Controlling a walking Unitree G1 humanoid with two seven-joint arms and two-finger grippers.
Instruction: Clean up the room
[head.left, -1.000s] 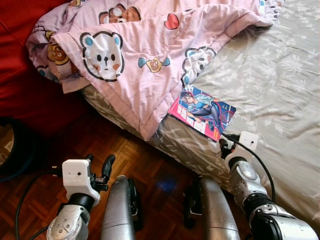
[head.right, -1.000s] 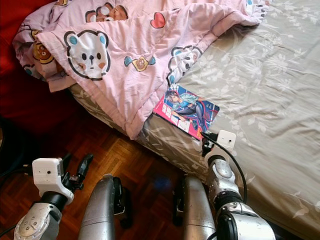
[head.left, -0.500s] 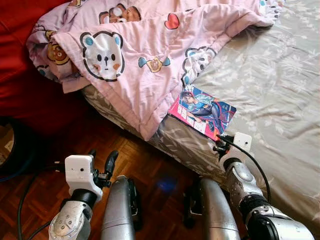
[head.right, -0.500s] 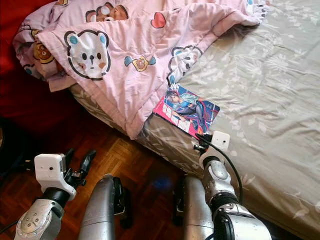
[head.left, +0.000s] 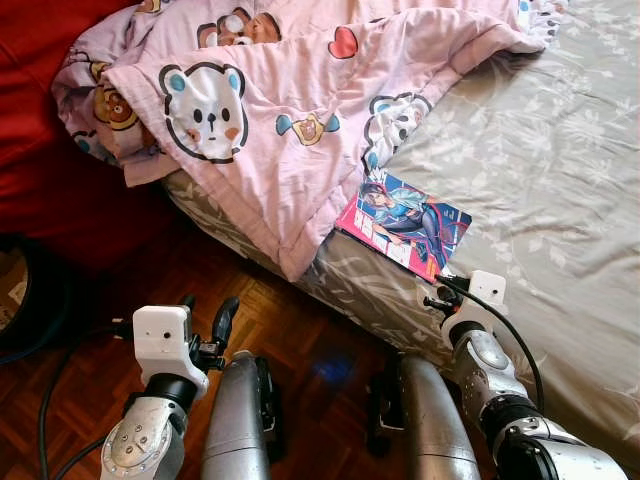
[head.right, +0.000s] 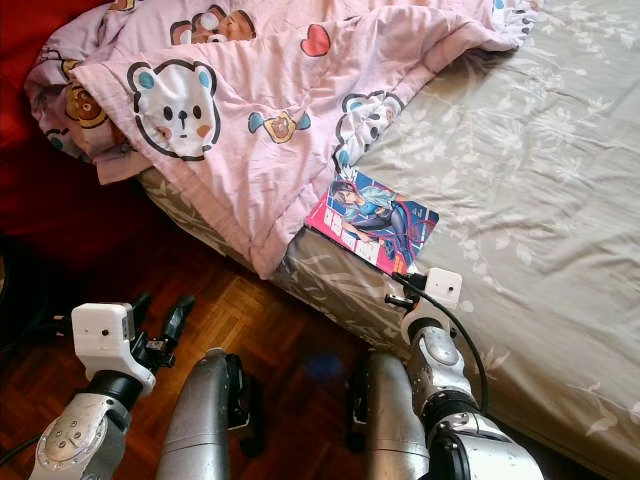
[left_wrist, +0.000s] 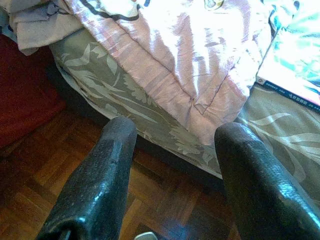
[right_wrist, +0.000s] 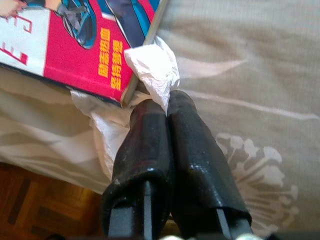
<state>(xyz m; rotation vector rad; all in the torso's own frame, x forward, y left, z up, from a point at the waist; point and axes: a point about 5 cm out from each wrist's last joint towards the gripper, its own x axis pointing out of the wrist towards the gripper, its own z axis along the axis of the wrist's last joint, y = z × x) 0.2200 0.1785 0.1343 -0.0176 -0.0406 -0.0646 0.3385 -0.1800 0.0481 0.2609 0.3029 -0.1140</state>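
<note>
Right wrist view is showing the right pincer (right_wrist: 167, 107) closing tightly on a crumpled white tissue (right_wrist: 150, 62) beside the comic magazine (head.left: 405, 224) at the bed (head.left: 560, 170) edge. The left pincer (left_wrist: 175, 170) is hanging wide open, holding nothing (over the floor). Cleaning is only beginning; magazine and pink bear blanket (head.left: 290, 110) are waiting.

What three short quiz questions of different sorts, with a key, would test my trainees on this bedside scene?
1. True or false: the right tool is shut on a white tissue.
2. Multiple choice: the comic book lies on (A) the wooden floor, (B) the grey bed sheet, (C) the red cushion.
3. Fill in: the left tool is ____ and holds nothing, above the wooden floor.

Key
1. True; the tissue lies beside the book's corner.
2. B; near the bed's edge, beside the pink bear blanket.
3. Open.
</note>
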